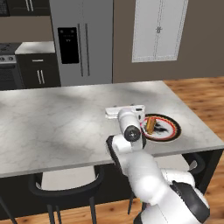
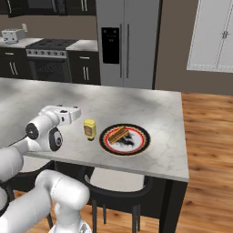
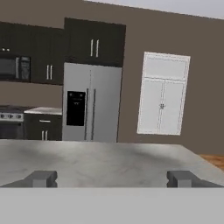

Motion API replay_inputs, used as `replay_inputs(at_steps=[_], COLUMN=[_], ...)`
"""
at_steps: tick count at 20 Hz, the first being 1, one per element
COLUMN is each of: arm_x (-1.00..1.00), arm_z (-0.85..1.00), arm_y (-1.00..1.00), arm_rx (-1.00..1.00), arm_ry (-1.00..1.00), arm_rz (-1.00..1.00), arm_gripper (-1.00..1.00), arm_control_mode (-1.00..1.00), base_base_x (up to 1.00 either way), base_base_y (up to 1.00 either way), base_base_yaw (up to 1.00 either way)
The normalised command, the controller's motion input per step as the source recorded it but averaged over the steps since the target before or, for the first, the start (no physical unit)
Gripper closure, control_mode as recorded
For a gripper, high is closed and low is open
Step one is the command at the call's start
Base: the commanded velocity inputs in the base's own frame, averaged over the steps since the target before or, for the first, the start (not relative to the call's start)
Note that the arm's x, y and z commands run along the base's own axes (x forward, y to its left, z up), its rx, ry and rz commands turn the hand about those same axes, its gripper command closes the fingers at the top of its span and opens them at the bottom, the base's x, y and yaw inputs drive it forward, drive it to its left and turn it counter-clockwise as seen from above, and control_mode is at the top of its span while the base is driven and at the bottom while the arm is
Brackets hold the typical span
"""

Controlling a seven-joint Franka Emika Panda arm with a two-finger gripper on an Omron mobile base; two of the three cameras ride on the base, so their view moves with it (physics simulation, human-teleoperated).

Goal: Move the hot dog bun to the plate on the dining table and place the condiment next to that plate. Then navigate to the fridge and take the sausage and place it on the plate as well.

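Nearest the base, the white arm's two-finger gripper (image 2: 75, 111) hangs level over the near edge of the large white-grey marble dining table (image 2: 150, 109), its dark fingertips (image 3: 41, 178) spread wide with nothing between them, pointing across the table toward the far wall. Just beyond it the small squat yellow condiment bottle (image 2: 89, 129) stands upside down beside the round dark plate with the red and orange patterned rim (image 2: 142, 144), close to it but apart, and the tan-orange split hot dog bun (image 2: 118, 134) lies on that plate. Across the room stands the tall grey side-by-side fridge (image 3: 92, 103), both doors closed, long vertical handles at the centre seam. The sausage is presumably inside, unseen. By judgement it will be light, firm yet slightly yielding, smooth and apt to roll, so the fingers should close across its middle, square to its length, with moderate pressure.
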Motion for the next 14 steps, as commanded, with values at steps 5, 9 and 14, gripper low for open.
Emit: replay_inputs(at_steps=[5, 9, 14], arm_x=[-0.48, -0.38, -0.19], arm_z=[1.0, 1.0, 0.96], arm_y=[0.0, -0.04, -0.17], arm_rx=[0.39, 0.39, 0.11], arm_ry=[0.38, 0.53, 0.66], arm_rz=[0.05, 0.01, 0.01], arm_gripper=[-1.0, -1.0, -1.0], arm_control_mode=[-1.0, -1.0, -1.0], base_base_x=[0.0, 0.0, 0.0], base_base_y=[0.0, 0.0, 0.0], base_base_yaw=[0.0, 0.0, 0.0])
